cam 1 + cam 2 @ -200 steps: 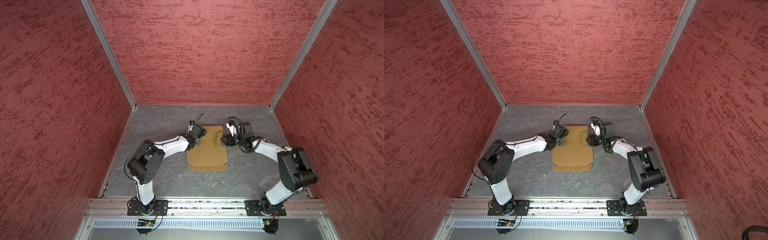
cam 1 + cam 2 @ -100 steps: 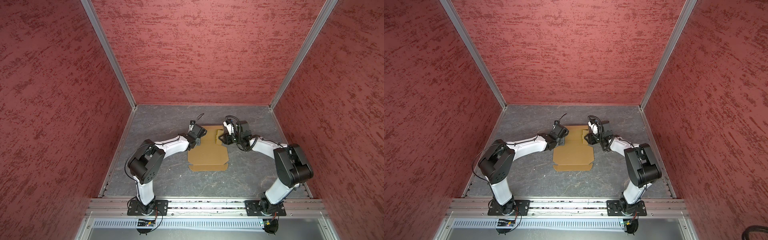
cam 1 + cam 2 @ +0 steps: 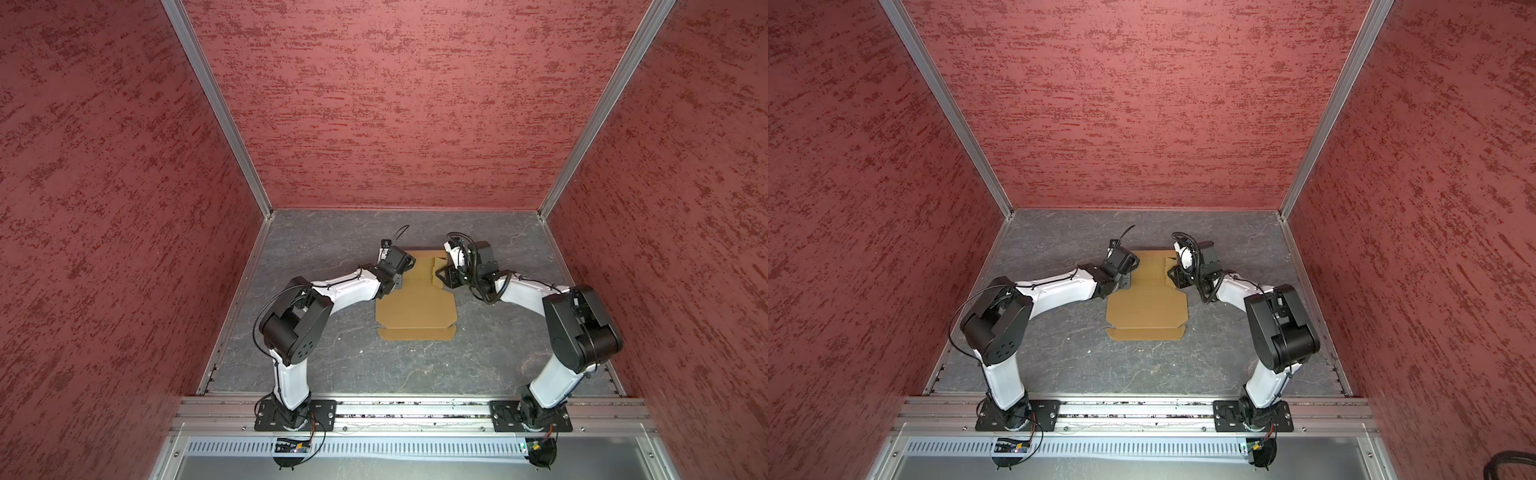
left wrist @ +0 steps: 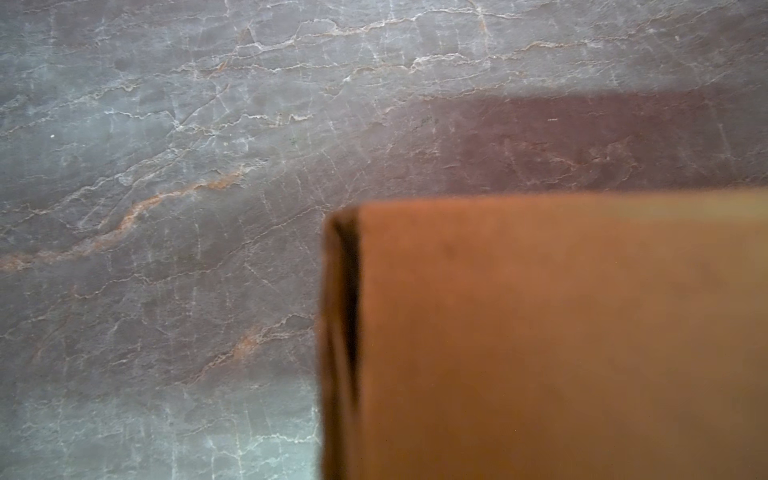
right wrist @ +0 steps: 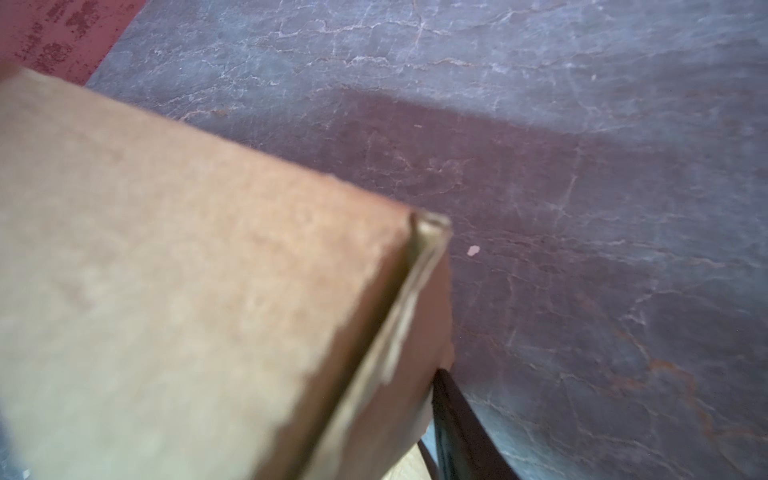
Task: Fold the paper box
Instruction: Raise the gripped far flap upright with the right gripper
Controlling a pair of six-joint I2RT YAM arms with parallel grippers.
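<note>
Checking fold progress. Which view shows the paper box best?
Both top views: nearly the whole paper box shows, lying on the table, only its far corners hidden. The left wrist view shows just a blurred cardboard panel; the right wrist view a blurred panel and edge.

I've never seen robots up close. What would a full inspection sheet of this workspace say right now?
Surface: grey marbled table, flat.
Job's things: paper box, brown cardboard, mostly lying flat, side flaps at its far end lifted.
Clutter: one pale crumb near the box.
Grippers: left gripper shut, apparently pinching the box's left flap; right gripper at the right flap, open or shut unclear.
Cables: black cables loop over both wrists.
Surroundings: red textured walls; metal rail in front.
</note>
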